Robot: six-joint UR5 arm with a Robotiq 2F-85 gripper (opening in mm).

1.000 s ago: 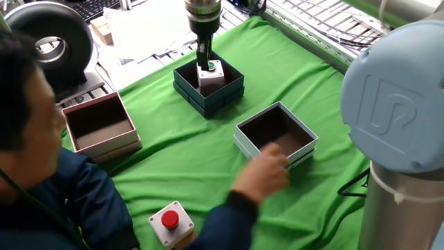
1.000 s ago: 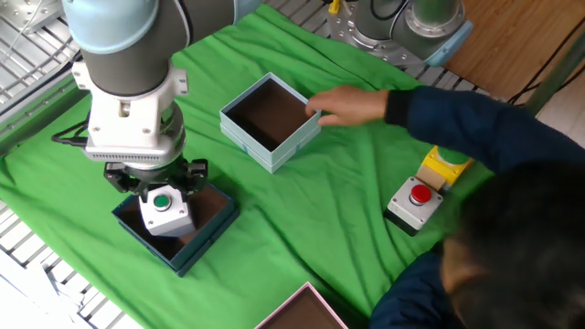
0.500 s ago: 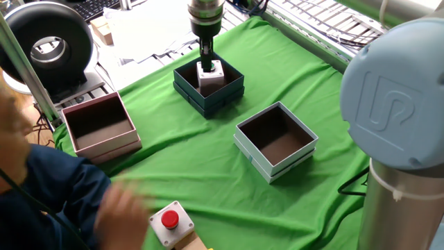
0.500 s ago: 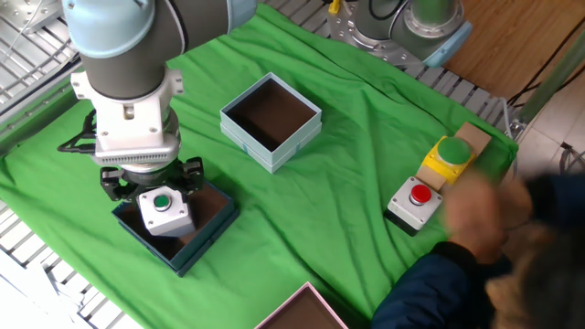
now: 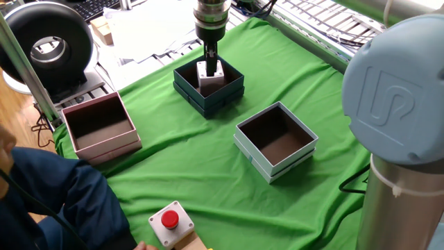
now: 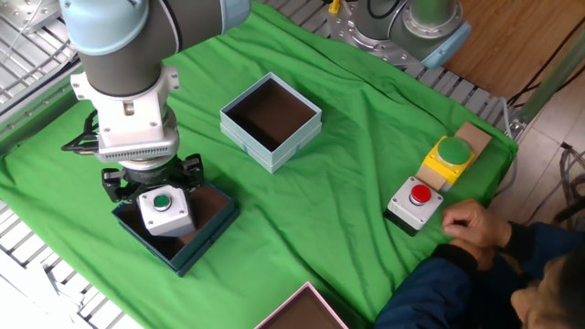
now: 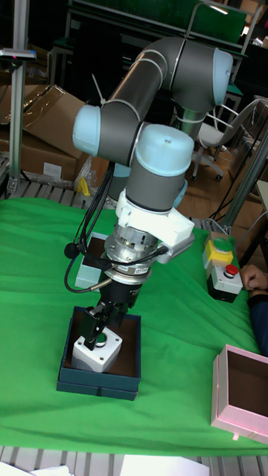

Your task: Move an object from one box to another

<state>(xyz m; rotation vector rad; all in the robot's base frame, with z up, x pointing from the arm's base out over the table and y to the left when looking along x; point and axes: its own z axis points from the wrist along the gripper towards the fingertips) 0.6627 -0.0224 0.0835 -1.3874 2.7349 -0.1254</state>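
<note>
The light-grey cube with the green button (image 5: 211, 76) (image 6: 164, 212) (image 7: 97, 352) sits inside the dark teal box (image 5: 201, 95) (image 6: 207, 234) (image 7: 97, 381). My gripper (image 5: 210, 60) (image 6: 154, 186) (image 7: 100, 327) hangs straight down over the cube, jaws spread on either side of its top, and looks open. The cube rests on the box floor. The pale blue-white box (image 5: 279, 164) (image 6: 267, 157) stands open on the green cloth a little way off, with only its brown inside showing.
A pink box (image 5: 104, 143) (image 6: 302, 313) (image 7: 240, 410) stands on the cloth. A grey unit with a red button (image 5: 170, 222) (image 6: 416, 201) (image 7: 227, 277) and a yellow unit with a green top (image 6: 448, 155) sit by a person's hand (image 6: 475, 224).
The person's hand has left the pale box and pulled back to the table edge by the red-button unit. My gripper shifted slightly over the cube; the cube has not moved.
</note>
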